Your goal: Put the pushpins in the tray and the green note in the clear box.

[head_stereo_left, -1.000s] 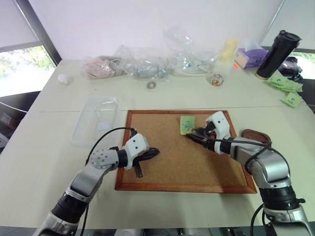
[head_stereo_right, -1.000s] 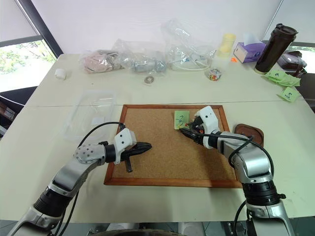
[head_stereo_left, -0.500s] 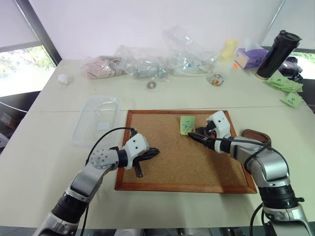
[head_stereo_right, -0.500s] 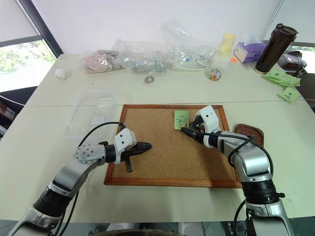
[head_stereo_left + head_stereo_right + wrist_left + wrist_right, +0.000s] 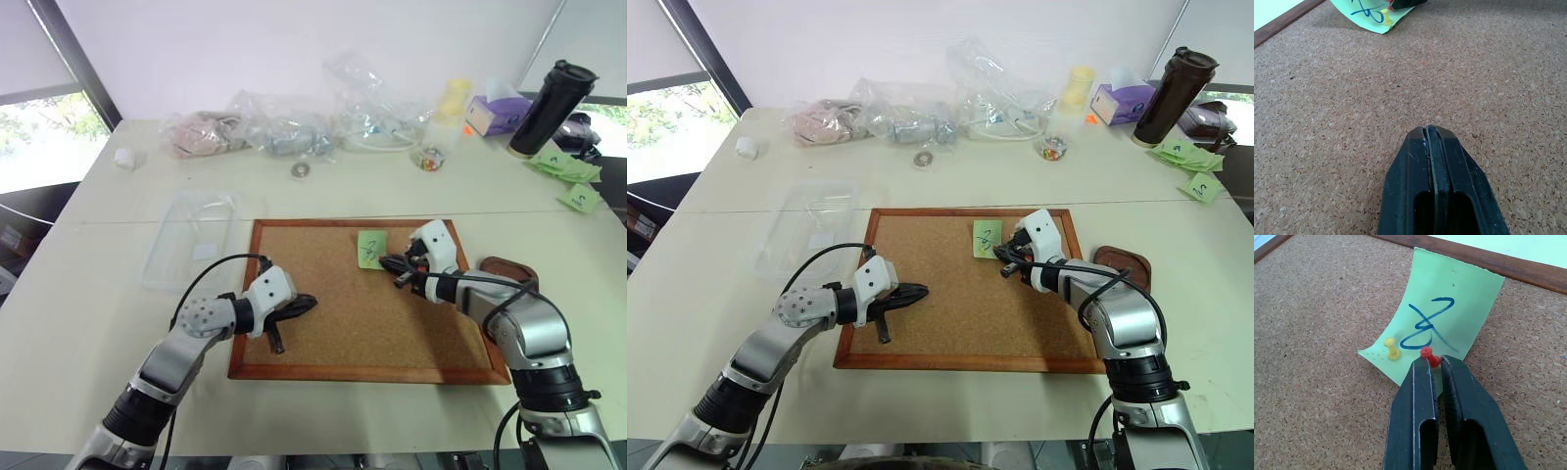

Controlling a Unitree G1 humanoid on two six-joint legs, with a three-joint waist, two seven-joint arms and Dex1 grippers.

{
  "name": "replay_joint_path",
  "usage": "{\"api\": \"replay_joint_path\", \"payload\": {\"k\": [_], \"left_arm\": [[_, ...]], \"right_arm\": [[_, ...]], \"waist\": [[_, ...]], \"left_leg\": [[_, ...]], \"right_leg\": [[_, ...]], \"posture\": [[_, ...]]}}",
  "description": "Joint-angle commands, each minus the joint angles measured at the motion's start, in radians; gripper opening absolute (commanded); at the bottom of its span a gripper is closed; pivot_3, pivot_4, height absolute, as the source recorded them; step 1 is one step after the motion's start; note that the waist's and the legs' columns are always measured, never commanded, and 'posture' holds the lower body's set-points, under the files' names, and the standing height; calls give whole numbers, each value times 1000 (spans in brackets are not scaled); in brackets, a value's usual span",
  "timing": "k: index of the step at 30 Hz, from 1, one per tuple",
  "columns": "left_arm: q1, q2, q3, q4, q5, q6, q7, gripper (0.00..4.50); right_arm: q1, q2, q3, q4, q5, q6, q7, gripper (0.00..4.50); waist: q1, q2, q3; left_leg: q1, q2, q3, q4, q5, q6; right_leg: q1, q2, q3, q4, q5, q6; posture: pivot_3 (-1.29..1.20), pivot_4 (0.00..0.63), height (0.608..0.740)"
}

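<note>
Right tool (image 5: 1434,363) clamped on red pin (image 5: 1428,355); left tool (image 5: 1430,132) together, holding nothing.
Head view: one cork board (image 5: 333,338) on tabletop (image 5: 88,323), one green note (image 5: 371,249) pinned near its far edge, one clear box (image 5: 189,238) left of board, one tray (image 5: 509,268) by board's right edge, bags, jar, dark tumbler, spare green notes at back. Left wrist: tool over bare cork. Right wrist: two pins, red and yellow pin (image 5: 1392,347), at the note's edge nearest the tool; blue scrawl like "8".

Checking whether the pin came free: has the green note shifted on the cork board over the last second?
No. The green note sits near the cork board far edge as before.
</note>
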Motion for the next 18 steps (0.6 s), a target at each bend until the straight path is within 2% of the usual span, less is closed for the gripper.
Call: {"api": "replay_joint_path", "payload": {"k": [1,11,14,18], "left_arm": [[32,10,-42,34,31,37,-10,0],[26,9,-51,42,30,35,-14,0],[23,7,-56,57,33,24,-16,0],[20,5,-60,68,34,13,-21,0]], "right_arm": [[-40,-2,-72,-78,39,3,-14,71],[-88,-75,-362,-187,236,155,-53,71],[-1,-139,-467,-181,243,162,-37,71],[189,-210,-535,-138,195,104,7,71]], "waist": [[1,0,0],[6,-1,0],[8,-1,0],[7,-1,0]], "left_leg": [[0,0,0,0,0,0],[-1,0,-1,-1,0,0],[-1,0,-1,-1,0,0],[-1,0,-1,-1,0,1]], "right_leg": [[0,0,0,0,0,0],[0,0,-1,0,0,0],[0,-1,-1,-1,0,0],[1,-1,-1,-2,0,0]], "posture": [[0,150,740],[0,150,740],[0,150,740],[0,150,740]]}}
